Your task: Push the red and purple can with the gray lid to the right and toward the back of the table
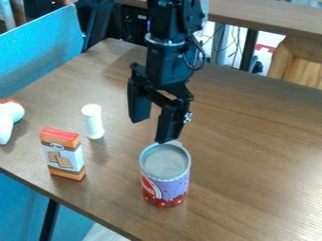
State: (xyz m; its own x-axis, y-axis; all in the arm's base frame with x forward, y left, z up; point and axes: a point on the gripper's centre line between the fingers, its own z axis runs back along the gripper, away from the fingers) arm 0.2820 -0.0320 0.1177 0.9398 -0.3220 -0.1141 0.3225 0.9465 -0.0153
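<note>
My jaws are spread, nothing between them, tips just above the can, lower centre of frame. One tip looks close to the rim; can't tell if touching. Good technique here: centre over the can first, check the spread clears its width, lower straight, keep tips off the rim, squeeze evenly. Can's upright, long axis vertical, round top facing up, red logo toward lower left. Box and white cylinder stand left of frame, both upright, apart from the can.

Black arm, silver ring, looping cable.
</note>
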